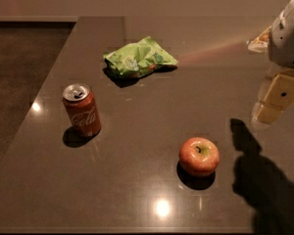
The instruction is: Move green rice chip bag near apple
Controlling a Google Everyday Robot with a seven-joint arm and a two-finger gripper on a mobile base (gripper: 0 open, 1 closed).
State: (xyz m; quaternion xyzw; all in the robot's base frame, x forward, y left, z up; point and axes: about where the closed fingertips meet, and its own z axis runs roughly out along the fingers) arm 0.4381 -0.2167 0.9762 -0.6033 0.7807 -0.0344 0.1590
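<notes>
Starting at the apple [199,155], lower centre-right, and looking up-left to the green rice chip bag [139,58] lying at upper centre, long axis roughly left-right, well left of the gripper [277,99] hovering at the right edge, its opening impossible to tell.

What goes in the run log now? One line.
pincer: right edge, off bag | bag: far centre, untouched | apple: near right | can: left

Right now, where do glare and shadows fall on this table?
Camera view: glare spots on the table near its front edge and left of the can; shadows hug the apple, can and chip bag; the gripper, at the right edge, casts a large one.
</notes>
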